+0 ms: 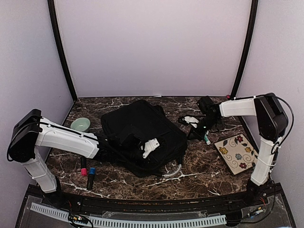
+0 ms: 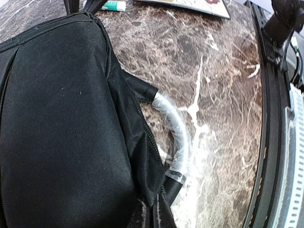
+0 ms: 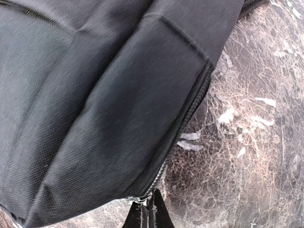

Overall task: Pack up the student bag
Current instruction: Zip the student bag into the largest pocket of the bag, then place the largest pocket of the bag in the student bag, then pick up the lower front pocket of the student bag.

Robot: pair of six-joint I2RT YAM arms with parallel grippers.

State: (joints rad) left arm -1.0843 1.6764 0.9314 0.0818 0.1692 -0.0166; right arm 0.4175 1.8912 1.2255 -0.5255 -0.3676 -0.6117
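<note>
L gripper (image 1: pixel 151 145) on student bag (image 1: pixel 135 124), grip unclear; R gripper (image 3: pixel 147 214) clenched, tips at zipper (image 3: pixel 185 122) end.

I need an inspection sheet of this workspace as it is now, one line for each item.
Surface: dark marbled table, no spill seen.
Job's things: student bag lies flat at the middle, handle wrapped in clear film.
Clutter: green bowl, two markers, flowered card, green-capped tube.
Tools: left tool over the bag, state unclear; right tool shut at the bag's zip edge.
Cables: black cable along the right arm.
Surroundings: pale walls, black frame posts, white slotted strip.
</note>
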